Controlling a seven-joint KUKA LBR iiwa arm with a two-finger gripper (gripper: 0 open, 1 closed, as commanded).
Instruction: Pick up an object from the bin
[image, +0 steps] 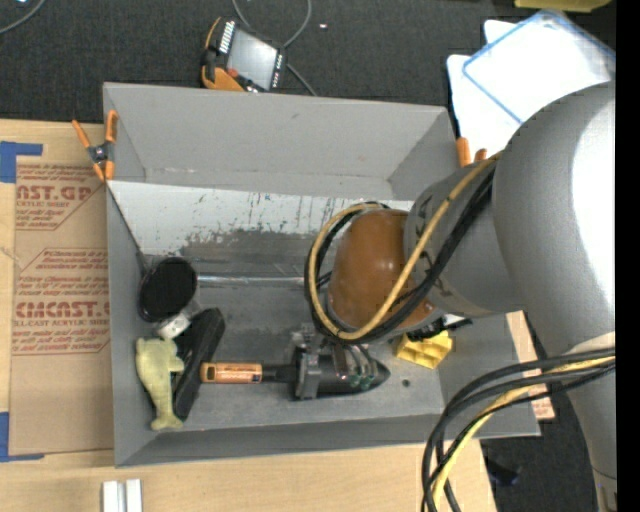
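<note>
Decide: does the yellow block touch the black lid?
No: the yellow block lies at the view's right and the black lid far to its left, well apart.

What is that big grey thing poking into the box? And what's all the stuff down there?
The big grey thing is a robot arm. It reaches in from the right, and the camera looks down on it from above. The brown dome and the looped cables are parts of the arm, not toys. At its tip is a pincer for grabbing, low down near the floor of the grey bin. Its job is to lift one thing out. In the bin lie a round black lid, a black brush, a floppy pale yellow toy, an orange tube just left of the pincer, and a yellow block partly under the arm. I can't tell whether the pincer has hold of anything.
</note>
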